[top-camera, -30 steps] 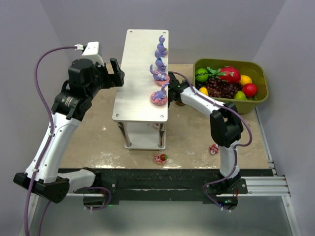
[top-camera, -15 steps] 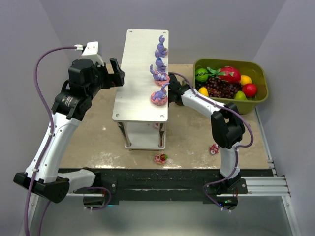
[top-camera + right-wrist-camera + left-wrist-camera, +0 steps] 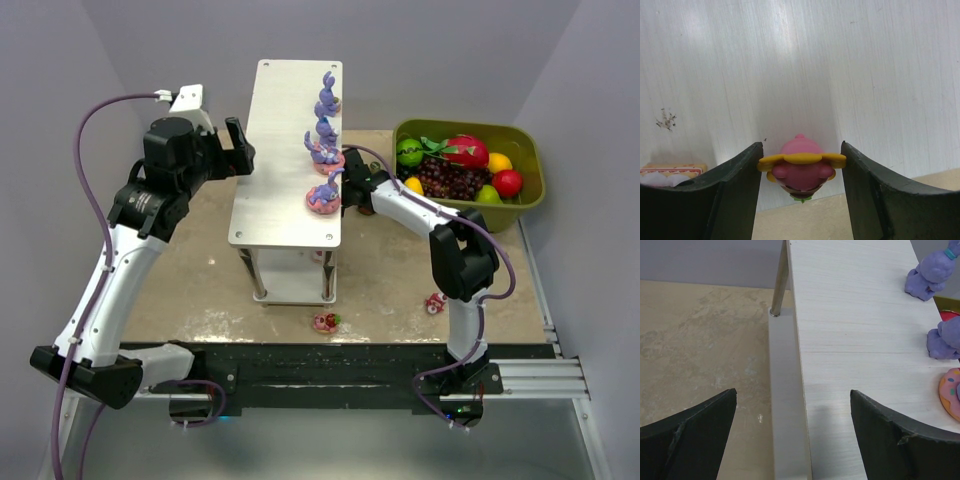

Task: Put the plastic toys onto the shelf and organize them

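A pink and yellow toy [image 3: 801,170] sits pinched between the fingers of the right gripper [image 3: 350,187], low against the right side of the shelf [image 3: 280,150]. Four purple bunnies [image 3: 323,145] line the top board's right edge. The left gripper [image 3: 240,146] hangs spread wide at the shelf's left edge. Two small toys [image 3: 326,322] lie on the table [image 3: 200,280].

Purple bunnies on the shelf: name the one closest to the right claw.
The frontmost bunny, at the near end of the row. The right claw, gripping a pink-and-yellow toy, sits right beside it.
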Motion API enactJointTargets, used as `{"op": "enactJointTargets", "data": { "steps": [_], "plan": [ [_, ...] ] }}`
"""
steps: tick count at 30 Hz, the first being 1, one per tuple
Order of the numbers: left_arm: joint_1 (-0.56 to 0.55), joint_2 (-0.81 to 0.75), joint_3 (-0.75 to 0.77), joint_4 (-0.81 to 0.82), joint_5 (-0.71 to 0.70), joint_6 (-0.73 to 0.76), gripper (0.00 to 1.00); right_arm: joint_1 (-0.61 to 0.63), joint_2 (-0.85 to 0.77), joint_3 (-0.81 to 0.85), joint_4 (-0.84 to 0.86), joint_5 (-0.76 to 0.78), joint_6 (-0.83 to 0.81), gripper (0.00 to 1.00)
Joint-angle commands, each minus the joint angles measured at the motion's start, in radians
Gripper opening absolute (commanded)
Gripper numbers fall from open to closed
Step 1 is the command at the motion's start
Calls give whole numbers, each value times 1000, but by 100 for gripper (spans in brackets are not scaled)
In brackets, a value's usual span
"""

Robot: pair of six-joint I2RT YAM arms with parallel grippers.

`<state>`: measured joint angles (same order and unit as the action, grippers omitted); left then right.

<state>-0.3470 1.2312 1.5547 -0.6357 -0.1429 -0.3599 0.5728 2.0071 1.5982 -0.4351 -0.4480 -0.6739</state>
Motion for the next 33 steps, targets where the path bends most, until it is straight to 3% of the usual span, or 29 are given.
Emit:
{"op": "enactJointTargets", "data": {
  "steps": [1, 20, 25, 29, 33],
  "plan": [
    [9, 4, 51, 8, -12, -19, 99, -7, -14, 39, -1, -51, -9, 3],
    [9, 34, 71, 8, -15, -5, 100, -7, 13, 23, 15, 35, -35, 7],
    [11, 40, 73, 8, -14, -4, 100, -7, 15, 19, 13, 31, -30, 13],
    [11, 42, 73, 10, -14, -4, 100, -7, 25, 26, 3, 25, -9, 25],
    [11, 42, 73, 8, -14, -4, 99, -7, 30, 37, -4, 26, -4, 27]
  ]
}}
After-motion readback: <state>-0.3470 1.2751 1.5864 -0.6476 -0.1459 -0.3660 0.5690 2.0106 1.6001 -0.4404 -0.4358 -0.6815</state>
